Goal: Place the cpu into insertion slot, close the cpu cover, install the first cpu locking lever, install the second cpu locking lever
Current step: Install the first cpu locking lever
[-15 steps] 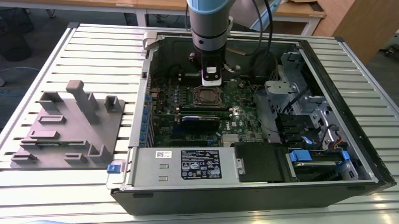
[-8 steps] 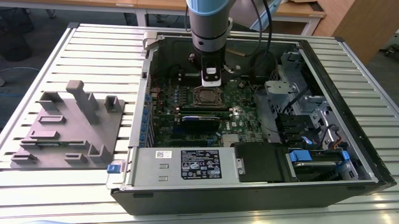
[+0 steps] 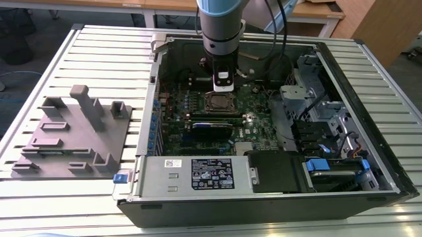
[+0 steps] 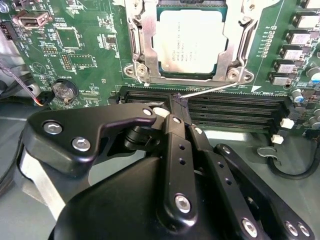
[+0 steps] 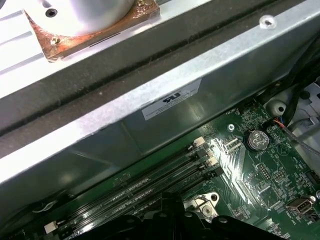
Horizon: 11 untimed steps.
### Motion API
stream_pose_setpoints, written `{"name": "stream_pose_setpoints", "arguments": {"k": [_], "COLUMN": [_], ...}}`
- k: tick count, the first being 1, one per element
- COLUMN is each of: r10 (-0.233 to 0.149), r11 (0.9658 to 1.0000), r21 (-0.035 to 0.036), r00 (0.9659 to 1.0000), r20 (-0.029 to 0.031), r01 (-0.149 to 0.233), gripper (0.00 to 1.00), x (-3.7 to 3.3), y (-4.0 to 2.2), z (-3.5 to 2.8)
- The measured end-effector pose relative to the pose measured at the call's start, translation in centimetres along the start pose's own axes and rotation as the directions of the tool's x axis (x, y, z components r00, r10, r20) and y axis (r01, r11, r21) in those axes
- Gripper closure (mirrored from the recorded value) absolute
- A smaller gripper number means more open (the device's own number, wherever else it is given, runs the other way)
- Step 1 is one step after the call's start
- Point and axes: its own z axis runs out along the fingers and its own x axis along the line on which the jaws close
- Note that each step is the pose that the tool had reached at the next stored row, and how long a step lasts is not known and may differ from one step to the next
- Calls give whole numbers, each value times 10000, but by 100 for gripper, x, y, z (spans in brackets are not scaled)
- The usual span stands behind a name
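Claw [image 4: 179, 102], pinched tight on locking lever [image 4: 212, 89], sits just beside seated cpu [image 4: 190, 45].

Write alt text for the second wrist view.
The black gripper pinches the end of a thin locking lever beside the cpu, which lies under the silvery cpu cover. Long black memory slots run alongside on the green motherboard.
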Motion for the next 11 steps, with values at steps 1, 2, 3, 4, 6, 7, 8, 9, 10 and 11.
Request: {"name": "stream_pose_setpoints", "arguments": {"k": [1,2,3,4,6,7,8,9,10,11], "r10": [0,1,2,2,1,-2,-8,-15,-24,-34], "r11": [10000,10000,10000,10000,10000,10000,10000,10000,9999,9998], "r21": [2,0,0,1,2,16,47,88,139,192], "r00": [10000,10000,10000,10000,10000,10000,10000,10000,10000,9999], "r20": [1,1,1,1,3,11,29,54,82,112], "r01": [0,-1,-2,-2,-1,2,7,15,23,31], "gripper": [89,89,89,89,89,89,89,89,89,89], "x": [1,4,8,13,19,21,23,24,25,26], "y": [2,5,12,19,28,30,31,31,31,31], "z": [0,2,4,6,12,18,24,32,40,47]}}
